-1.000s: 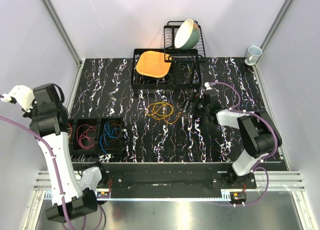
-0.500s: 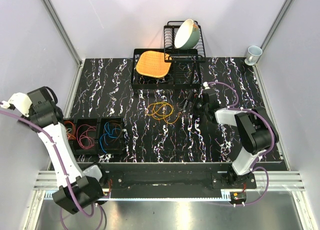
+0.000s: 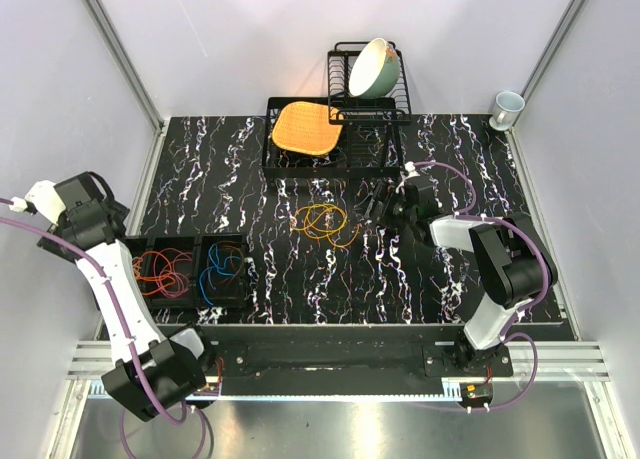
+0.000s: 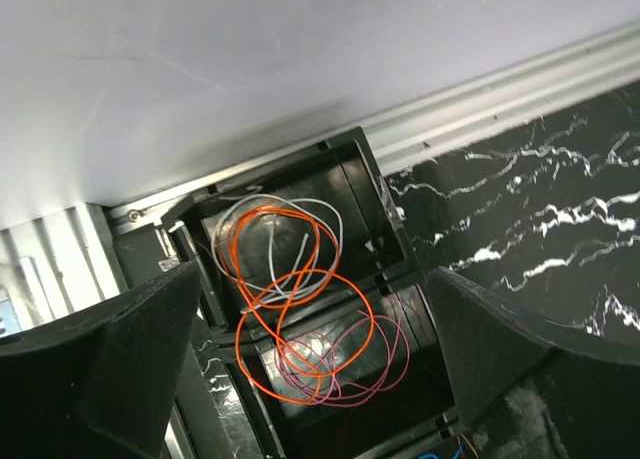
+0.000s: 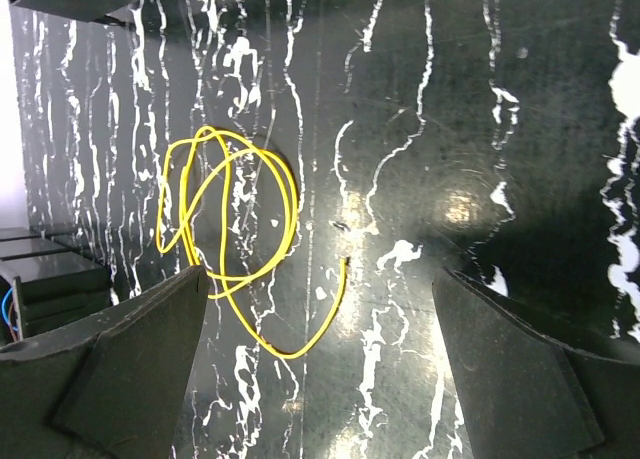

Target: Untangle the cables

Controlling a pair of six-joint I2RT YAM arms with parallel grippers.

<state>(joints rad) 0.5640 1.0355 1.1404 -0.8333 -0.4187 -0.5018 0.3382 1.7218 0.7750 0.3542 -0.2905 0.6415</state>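
Over the left edge of the marbled black table (image 3: 300, 279), my left gripper (image 4: 313, 299) hangs above a black plastic bin (image 4: 385, 204) with its jaws spread wide and nothing between them. Its pads (image 4: 100, 379) are dark, coarse foam wedges. Below them a thin orange cable (image 4: 300, 274) lies in loose round loops across the partition between two rectangular compartments. It overlaps a white cable (image 4: 300, 201) in the far compartment and a purple cable (image 4: 385, 364) in the near one. In the top view a blue cable (image 3: 220, 269) is coiled in the next compartment to the right. My right gripper (image 5: 320, 279) is low over the middle of the table, jaws likewise wide apart and empty, with its foam pads (image 5: 520, 379) framing a glossy, white-veined surface. A yellow cable (image 5: 285, 194) lies flat on that surface to the left of the jaw gap, in several overlapping oval loops, with one free end curving out towards the middle. It touches neither pad. At the back stand a black wire dish rack (image 3: 395, 99) holding a tilted pale bowl (image 3: 372, 67), an orange woven mat (image 3: 303, 127) and, in the far right corner, a mug (image 3: 507, 107).
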